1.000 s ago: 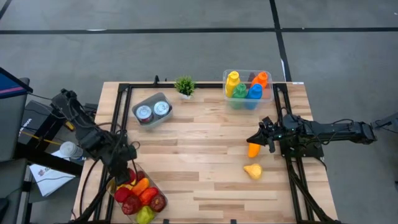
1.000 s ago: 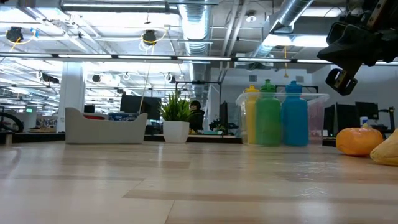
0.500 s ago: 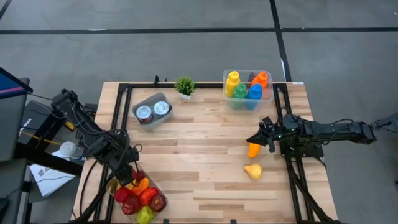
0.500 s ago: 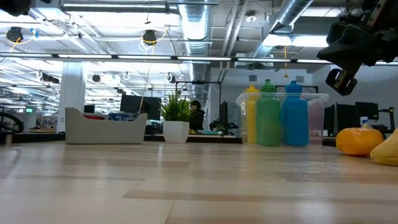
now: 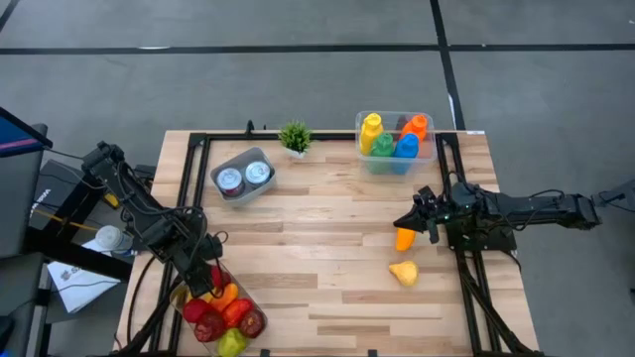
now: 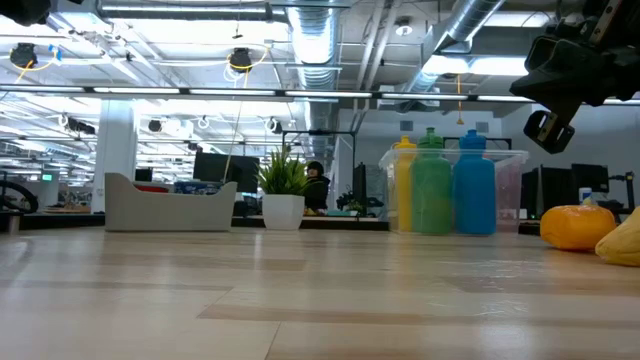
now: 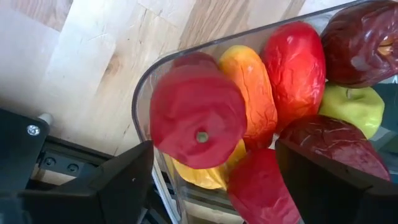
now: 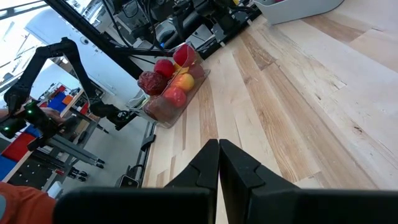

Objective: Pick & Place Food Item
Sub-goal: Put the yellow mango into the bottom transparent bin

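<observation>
Left claw (image 7: pixel 205 180) was spread wide over the fruit bin (image 5: pixel 189 296) at the table's (image 5: pixel 327 248) near-left corner, fingers straddling a red apple (image 7: pixel 198 127) lying in the bin, probably lined up to grab or just released. Right claw (image 5: pixel 410 220) was pressed together, empty, parked over the right side. Two loose pieces beside it: one orange fruit (image 5: pixel 404 239), one yellow pear (image 5: pixel 403 272). Four bottles (image 5: pixel 389 138) in the back tub, two cans (image 5: pixel 244 177) in a tray.

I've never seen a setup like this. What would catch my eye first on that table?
Probably the clear bin of red, orange and green fruit at the table's near left corner, with the left gripper open right over it. Next, the bright bottles in a clear tub at the far right, and the right gripper shut above an orange item.
</observation>
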`<move>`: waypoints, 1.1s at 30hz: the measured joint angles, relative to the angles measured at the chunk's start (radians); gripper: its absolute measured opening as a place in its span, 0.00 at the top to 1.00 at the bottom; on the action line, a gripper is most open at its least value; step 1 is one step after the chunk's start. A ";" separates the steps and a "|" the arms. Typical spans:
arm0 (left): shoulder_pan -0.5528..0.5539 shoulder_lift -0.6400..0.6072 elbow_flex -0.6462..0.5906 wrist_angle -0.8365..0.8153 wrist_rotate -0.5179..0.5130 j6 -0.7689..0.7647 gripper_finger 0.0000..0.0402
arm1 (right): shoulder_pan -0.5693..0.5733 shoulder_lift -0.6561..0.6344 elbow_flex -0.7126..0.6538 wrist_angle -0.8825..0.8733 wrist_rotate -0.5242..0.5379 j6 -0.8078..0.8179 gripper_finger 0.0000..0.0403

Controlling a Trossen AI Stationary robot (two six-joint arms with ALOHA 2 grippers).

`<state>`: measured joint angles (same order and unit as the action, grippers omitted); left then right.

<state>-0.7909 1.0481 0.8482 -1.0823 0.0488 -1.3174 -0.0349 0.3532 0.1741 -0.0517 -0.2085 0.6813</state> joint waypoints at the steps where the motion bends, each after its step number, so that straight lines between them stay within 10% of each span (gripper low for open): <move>1: 0.001 0.000 0.000 0.002 0.003 0.000 0.17 | 0.000 0.000 0.000 0.000 0.000 0.000 0.99; 16: 0.138 -0.086 0.000 0.476 0.006 0.028 0.16 | 0.000 0.000 0.000 0.000 0.000 0.000 0.99; 24: 0.381 -0.079 0.000 0.770 -0.186 0.411 0.17 | 0.000 0.000 0.000 0.000 0.000 0.000 0.99; 33: 0.788 0.145 0.039 1.190 -0.082 0.797 0.17 | 0.000 0.000 0.000 0.000 0.000 0.000 0.99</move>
<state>-0.0025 1.1935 0.8870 0.1073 -0.0334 -0.5202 -0.0349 0.3534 0.1741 -0.0517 -0.2088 0.6815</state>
